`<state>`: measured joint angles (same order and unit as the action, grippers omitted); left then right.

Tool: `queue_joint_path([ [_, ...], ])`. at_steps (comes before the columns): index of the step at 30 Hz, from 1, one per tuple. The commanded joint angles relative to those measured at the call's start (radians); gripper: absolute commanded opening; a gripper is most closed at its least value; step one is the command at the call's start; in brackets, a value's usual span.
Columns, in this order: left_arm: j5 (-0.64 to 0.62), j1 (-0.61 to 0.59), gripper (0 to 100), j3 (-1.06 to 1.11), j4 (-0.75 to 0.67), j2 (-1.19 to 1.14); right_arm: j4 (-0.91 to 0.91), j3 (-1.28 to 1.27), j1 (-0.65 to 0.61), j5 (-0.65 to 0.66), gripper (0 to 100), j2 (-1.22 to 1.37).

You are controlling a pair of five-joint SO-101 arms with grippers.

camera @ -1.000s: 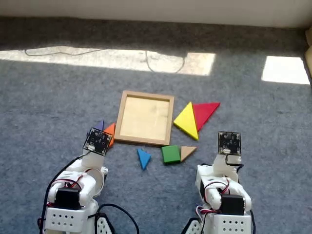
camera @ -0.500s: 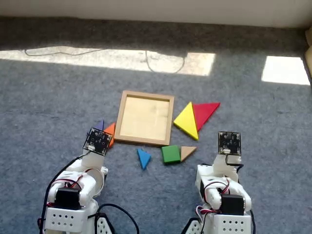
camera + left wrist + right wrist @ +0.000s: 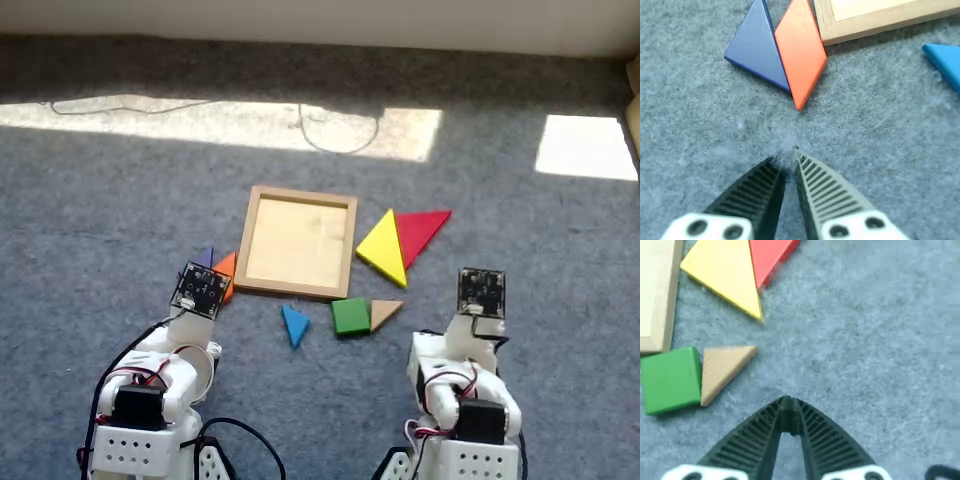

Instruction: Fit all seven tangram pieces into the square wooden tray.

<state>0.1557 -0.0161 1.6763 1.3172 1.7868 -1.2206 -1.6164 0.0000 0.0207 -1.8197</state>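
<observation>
Carpet [image 3: 560,250] below both downward-angled end effectors [image 3: 786,157] [image 3: 790,407], seemingly pinched.

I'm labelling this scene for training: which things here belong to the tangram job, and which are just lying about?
Job: square wooden tray; yellow triangle; red triangle; green square; pale wooden triangle; light blue triangle; orange parallelogram; dark blue triangle.
Lying about: thin cable on the grey carpet, beyond the tray.

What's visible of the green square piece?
The green square is a thick flat block, seemingly painted wood, with softly rounded corners. It lies flat on the grey carpet, outside the tray, just off its near edge. A tan triangle sits against one side. Nothing grips it.
</observation>
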Motion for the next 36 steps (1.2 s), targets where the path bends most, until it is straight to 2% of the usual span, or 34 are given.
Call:
queue_joint_path([
  [1, -0.008, -0.012, 1, 0.021, 0.002, 0.033, 0.025, 0.179, 0.036, -0.029, 0.5, -0.010],
  [6, -0.008, -0.012, 1, 0.021, 0.002, 0.033, 0.028, 0.357, 0.012, -0.149, 0.5, 0.110],
  [17, -0.008, -0.012, 1, 0.021, 0.002, 0.033, 0.035, 0.908, -0.085, -0.400, 1.9, 0.878],
  [19, -0.008, -0.012, 1, 0.021, 0.002, 0.033, 0.035, 0.987, -0.096, -0.457, 7.3, 1.004],
  [26, -0.008, -0.012, 1, 0.021, 0.002, 0.033, 0.035, 1.205, -0.151, -0.689, 39.9, 1.409],
  [28, -0.008, -0.012, 1, 0.021, 0.002, 0.033, 0.036, 1.280, -0.170, -0.707, 42.6, 1.527],
  [36, -0.008, -0.012, 1, 0.021, 0.002, 0.033, 0.036, 1.672, -0.168, -0.709, 42.7, 1.992],
])
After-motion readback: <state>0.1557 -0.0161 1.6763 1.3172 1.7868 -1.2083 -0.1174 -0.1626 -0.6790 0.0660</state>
